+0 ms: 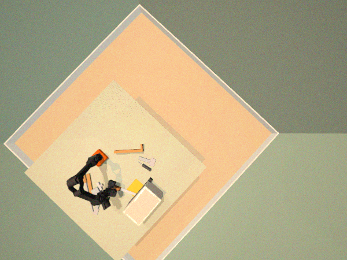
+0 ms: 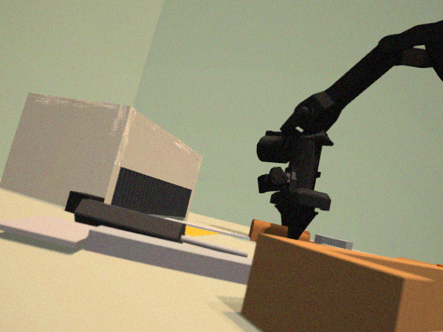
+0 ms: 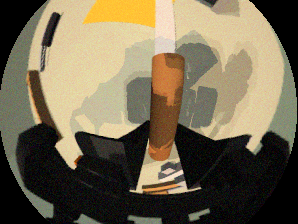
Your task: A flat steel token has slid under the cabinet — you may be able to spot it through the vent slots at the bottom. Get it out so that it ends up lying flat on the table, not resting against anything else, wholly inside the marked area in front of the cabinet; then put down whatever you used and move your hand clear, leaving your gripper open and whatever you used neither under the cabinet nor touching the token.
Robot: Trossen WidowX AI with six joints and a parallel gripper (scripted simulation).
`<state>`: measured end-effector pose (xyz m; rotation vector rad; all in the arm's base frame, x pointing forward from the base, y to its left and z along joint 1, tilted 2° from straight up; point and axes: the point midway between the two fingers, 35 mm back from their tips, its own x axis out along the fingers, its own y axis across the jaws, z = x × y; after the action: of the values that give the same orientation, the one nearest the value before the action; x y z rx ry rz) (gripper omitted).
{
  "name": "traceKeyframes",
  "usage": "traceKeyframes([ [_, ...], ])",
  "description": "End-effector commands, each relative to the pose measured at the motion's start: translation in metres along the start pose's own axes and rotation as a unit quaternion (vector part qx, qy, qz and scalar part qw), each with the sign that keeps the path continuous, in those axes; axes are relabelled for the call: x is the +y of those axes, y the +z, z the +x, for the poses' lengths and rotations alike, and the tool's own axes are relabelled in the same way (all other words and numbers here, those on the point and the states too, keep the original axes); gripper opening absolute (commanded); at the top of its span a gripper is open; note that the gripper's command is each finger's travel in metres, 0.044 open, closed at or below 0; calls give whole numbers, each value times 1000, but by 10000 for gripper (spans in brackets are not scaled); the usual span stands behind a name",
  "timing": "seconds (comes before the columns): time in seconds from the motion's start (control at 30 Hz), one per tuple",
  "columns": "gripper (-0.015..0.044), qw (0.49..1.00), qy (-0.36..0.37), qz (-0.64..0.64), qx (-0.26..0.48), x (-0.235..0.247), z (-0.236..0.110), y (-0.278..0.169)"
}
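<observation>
My gripper (image 1: pixel 117 188) (image 2: pixel 294 235) (image 3: pixel 161 124) is shut on the orange-brown handle (image 2: pixel 269 228) (image 3: pixel 167 85) of a long tool. Its thin pale blade (image 1: pixel 127 191) (image 2: pixel 214 229) (image 3: pixel 165 30) points at the cabinet's front, low over the table, past the edge of the yellow marked area (image 1: pixel 136 185) (image 2: pixel 199 232) (image 3: pixel 120 12). The far end of the blade meets the cabinet's front edge in the top view; whether it is underneath is hidden. The white cabinet (image 1: pixel 143 203) (image 2: pixel 70 147) has dark vent slots (image 2: pixel 151 193) low on its front. I cannot make out the token.
An orange L-shaped bar (image 1: pixel 128 151) (image 2: pixel 321 284), a pale flat-headed tool (image 1: pixel 152 162) (image 2: pixel 44 229) and a black-handled tool (image 1: pixel 146 167) (image 2: pixel 129 221) (image 3: pixel 51 30) lie to one side. A small black block (image 1: pixel 150 179) stands at the cabinet's corner. Another orange bar (image 1: pixel 89 183) and pale pieces lie beneath the arm.
</observation>
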<state>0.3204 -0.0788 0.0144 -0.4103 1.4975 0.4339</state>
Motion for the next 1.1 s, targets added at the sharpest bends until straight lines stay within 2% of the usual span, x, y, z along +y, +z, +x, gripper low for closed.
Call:
traceKeyframes([
  [0.0, 0, 1000, -2, 1, 1, -1, 0, 7],
  [1.07, 0, 1000, -2, 1, -1, -1, -1, 49],
])
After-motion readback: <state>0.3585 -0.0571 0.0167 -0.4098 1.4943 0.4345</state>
